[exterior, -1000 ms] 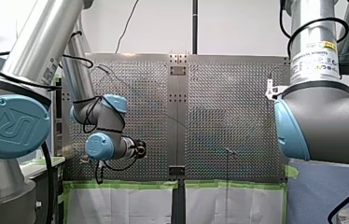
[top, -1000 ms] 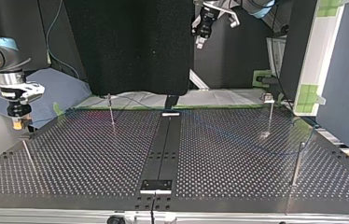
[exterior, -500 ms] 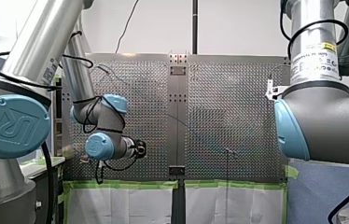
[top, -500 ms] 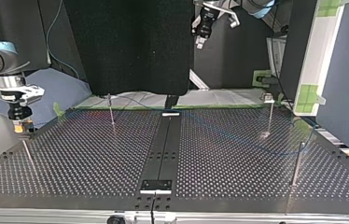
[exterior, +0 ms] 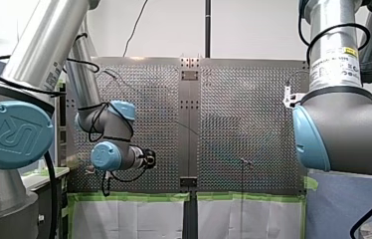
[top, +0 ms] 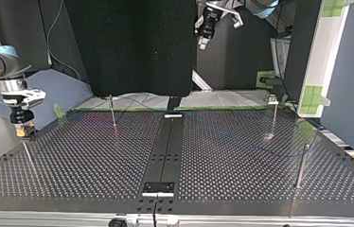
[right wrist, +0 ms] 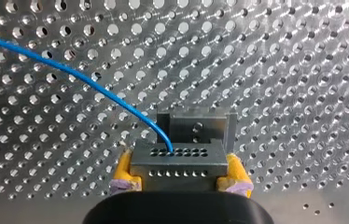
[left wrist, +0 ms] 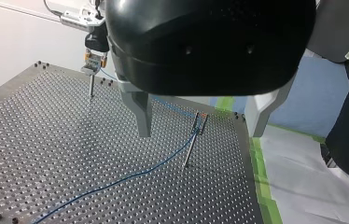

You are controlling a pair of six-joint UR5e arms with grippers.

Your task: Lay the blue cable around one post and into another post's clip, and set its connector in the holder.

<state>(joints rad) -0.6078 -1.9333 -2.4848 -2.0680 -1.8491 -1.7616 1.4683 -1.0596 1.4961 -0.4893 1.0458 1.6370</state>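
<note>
Front view: my left arm [exterior: 107,144] comes in over the left side of the perforated worktop [exterior: 243,114] and my right arm [exterior: 343,129] fills the right edge. I cannot tell how either pincer stands from here.

Top view: the right pincer [top: 23,133] hangs at the view's left edge and points down. Its tips are right at the top of a thin post [top: 28,158] that stands near the worktop's corner. The left pincer [top: 203,43] is held high above the far edge, well apart from anything on the worktop. A second rod with a small clip on top [top: 273,115] stands toward the view's right.

Left wrist view: the left pincer's two fingers [left wrist: 143,114] are spread wide with nothing between them, well above the plate. Below them the blue cable [left wrist: 137,174] lies on the worktop. It rises to the clip post [left wrist: 189,149], passes through the clip at its top, and runs on toward the right pincer in the far corner.

Right wrist view: the yellow pads [right wrist: 123,169] are clamped on the two sides of the grey connector [right wrist: 177,157]. The blue cable enters the connector's face and curves away over the holes. The grey holder [right wrist: 196,125] sits just ahead of the connector. I cannot tell whether the two touch.
</note>
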